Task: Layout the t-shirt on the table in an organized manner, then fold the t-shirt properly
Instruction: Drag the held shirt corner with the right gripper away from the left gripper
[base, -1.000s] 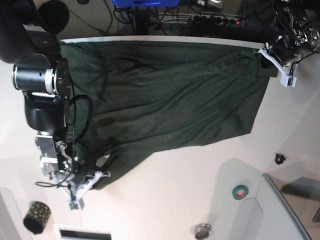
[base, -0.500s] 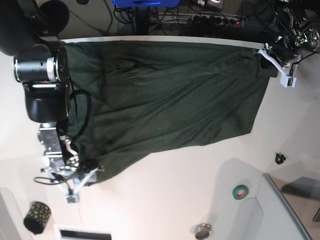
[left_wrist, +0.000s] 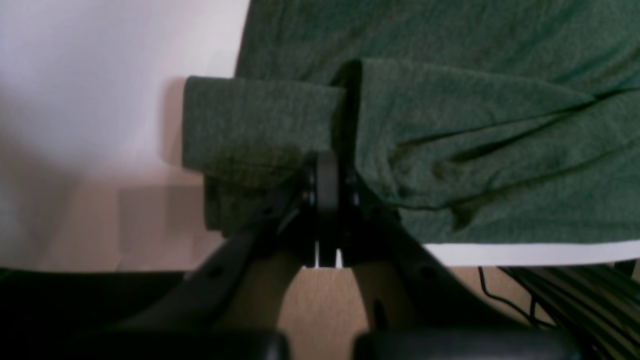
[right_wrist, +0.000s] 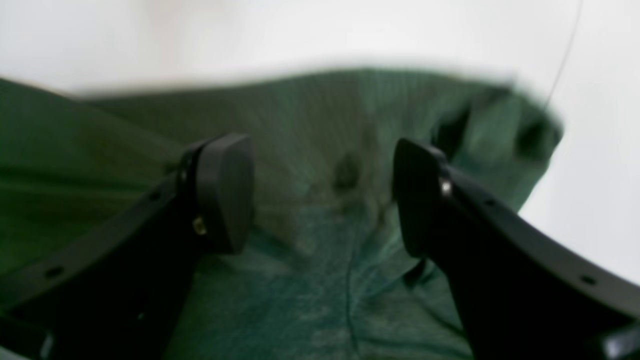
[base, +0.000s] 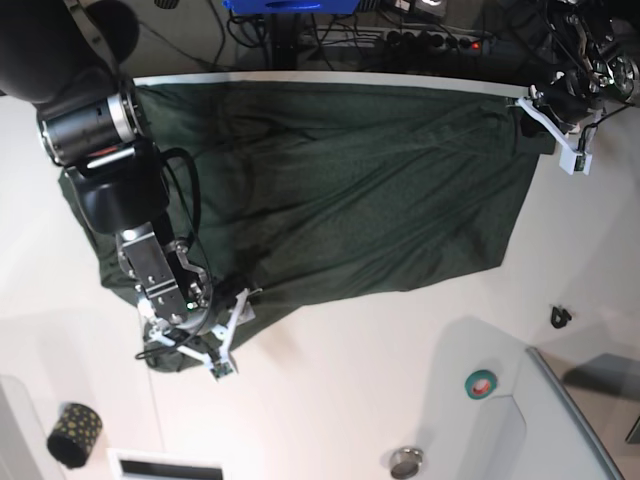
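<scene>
The white worktop (base: 380, 400) carries the dark green t-shirt (base: 340, 190), which is spread wide across its far half, its top edge running along the far rim. The left gripper (left_wrist: 327, 175), at the far right corner in the base view, has its jaws together, clamped on a folded corner of the t-shirt right at the worktop's edge; in the left wrist view the cloth bunches on both sides of the pinch, and floor and cables show beyond the rim. The right gripper (base: 205, 335), at the near left, has its jaws standing apart over a rumpled lump of cloth; in the right wrist view the fabric lies between and beyond the two pads, and neither visibly presses it.

The near half of the worktop is open and bare on the right, past the shirt's slanting lower hem. A grey raised tray (base: 570, 420) fills the near right corner, with a roll of green tape (base: 480, 383) just beside it, a small metal cap (base: 405, 462) near the front edge, and a dark dotted roll (base: 73, 435) at the near left.

The shirt is plain, without print, creased in long diagonal folds.
</scene>
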